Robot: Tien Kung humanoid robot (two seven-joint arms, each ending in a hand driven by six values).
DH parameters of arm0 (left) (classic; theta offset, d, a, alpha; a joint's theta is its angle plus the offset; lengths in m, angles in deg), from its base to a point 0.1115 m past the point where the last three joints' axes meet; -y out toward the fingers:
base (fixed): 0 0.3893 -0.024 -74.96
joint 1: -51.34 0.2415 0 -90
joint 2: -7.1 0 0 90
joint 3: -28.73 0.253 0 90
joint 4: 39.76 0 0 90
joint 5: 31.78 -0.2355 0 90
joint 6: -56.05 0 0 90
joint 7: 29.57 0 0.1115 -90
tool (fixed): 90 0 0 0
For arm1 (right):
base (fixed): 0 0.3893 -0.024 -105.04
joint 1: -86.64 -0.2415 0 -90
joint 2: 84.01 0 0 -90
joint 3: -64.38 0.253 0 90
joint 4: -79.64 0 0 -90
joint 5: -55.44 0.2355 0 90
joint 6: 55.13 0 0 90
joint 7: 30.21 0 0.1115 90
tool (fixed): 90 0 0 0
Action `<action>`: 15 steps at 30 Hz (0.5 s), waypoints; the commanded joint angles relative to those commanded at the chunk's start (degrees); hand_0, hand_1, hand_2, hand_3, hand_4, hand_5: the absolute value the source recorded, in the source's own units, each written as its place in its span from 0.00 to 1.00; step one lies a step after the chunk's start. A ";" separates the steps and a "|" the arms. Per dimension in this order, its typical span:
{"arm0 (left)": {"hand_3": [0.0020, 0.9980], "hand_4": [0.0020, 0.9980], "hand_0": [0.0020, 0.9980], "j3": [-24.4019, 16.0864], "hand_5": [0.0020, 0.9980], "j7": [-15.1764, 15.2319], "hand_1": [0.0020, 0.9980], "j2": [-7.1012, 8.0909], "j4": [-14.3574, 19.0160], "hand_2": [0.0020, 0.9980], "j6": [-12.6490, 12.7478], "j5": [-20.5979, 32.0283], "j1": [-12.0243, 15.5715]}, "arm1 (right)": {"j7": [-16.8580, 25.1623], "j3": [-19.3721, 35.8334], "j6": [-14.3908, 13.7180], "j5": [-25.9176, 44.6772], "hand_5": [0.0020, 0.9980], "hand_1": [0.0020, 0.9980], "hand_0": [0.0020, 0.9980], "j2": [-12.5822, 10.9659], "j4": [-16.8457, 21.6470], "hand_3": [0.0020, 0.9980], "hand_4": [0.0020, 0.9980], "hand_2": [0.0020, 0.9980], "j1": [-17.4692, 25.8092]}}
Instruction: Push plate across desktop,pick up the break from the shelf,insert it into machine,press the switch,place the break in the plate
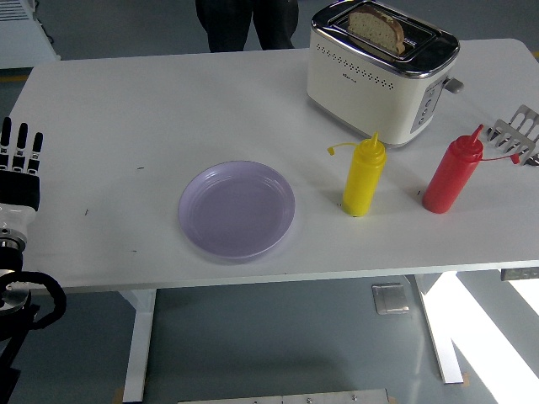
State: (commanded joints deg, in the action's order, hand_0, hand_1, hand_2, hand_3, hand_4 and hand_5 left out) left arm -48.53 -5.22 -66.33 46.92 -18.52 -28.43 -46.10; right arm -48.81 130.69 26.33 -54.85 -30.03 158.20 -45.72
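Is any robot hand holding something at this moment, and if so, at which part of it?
Nothing is held. The left hand rests open at the table's left edge, fingers straight. The right hand is out of view. The bread slice stands in the toaster, untouched.

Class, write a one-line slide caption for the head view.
Bread slice sits in the toaster; purple plate empty, left hand open at table edge.

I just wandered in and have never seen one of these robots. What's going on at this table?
Nothing is being handled right now. A slice of bread sits in the toaster at the far right. The purple plate lies bare mid-table, beside yellow and red squeeze bottles. The robot's left hand rests open at the left edge; its right arm is out of view.
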 joint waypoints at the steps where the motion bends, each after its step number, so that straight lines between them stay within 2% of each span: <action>1: 0.70 0.67 0.80 -0.06 0.98 -0.01 0.75 0.00 0.03 0.72 0.00 -0.01 0.05 | 0.00 0.04 1.27 0.00 0.00 0.41 0.37 -0.84 0.59 0.57 0.19 0.65 1.11; 2: 0.70 0.67 0.80 -0.08 0.98 -0.02 0.75 -0.01 0.06 0.72 0.00 0.01 0.04 | -0.05 -0.35 2.36 0.18 0.00 0.41 0.37 -1.50 0.86 0.57 0.19 0.65 1.84; 3: 0.70 0.67 0.80 -0.10 0.98 -0.03 0.75 -0.01 0.09 0.72 -0.01 0.02 0.04 | -0.10 -0.68 3.26 0.33 0.00 0.38 0.42 -1.94 1.00 0.56 0.11 0.65 2.30; 8: 0.70 0.67 0.80 -0.23 0.98 -0.38 0.75 -0.04 0.23 0.72 -0.33 0.63 -0.02 | 0.54 -4.77 7.60 1.64 0.00 0.38 0.42 -3.18 -0.18 0.56 0.11 0.65 3.48; 11: 0.70 0.67 0.80 -0.31 0.98 -0.68 0.75 -0.06 0.31 0.72 -0.57 1.16 -0.04 | 1.41 -7.46 8.57 2.39 0.00 0.37 0.42 -2.81 -1.68 0.55 0.12 0.64 3.53; 15: 0.70 0.67 0.80 -0.49 0.99 -1.17 0.75 -0.08 0.18 0.72 -1.03 2.11 -0.02 | 2.47 -10.98 8.55 3.04 0.00 0.36 0.42 -1.80 -3.50 0.55 0.12 0.64 3.07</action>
State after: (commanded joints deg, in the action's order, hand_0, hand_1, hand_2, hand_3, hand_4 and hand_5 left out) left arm -49.01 -6.39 -66.42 47.10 -19.55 -26.31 -46.12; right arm -46.34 119.71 34.88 -51.81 -31.84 154.70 -42.65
